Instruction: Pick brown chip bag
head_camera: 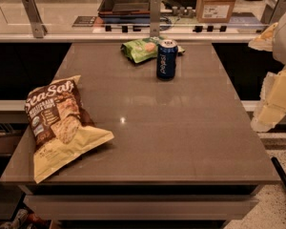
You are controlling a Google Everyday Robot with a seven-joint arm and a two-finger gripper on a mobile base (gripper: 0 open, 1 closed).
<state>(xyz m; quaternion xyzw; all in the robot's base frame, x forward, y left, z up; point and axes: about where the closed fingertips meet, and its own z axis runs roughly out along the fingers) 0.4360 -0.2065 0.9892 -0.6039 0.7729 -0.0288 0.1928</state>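
The brown chip bag (59, 123) lies flat on the left front part of the table (181, 142). Its top is dark brown with white "Sea Salt" lettering and a chip picture, and its lower part is pale yellow. My gripper (271, 106) hangs at the right edge of the view, beside the table's right side. It is pale, points downward, and is far from the bag. It holds nothing that I can see.
A blue Pepsi can (167, 59) stands upright at the table's back middle. A small green snack bag (142, 48) lies just behind and left of it. A counter with a rail, a tray and a cardboard box (214, 4) runs behind the table.
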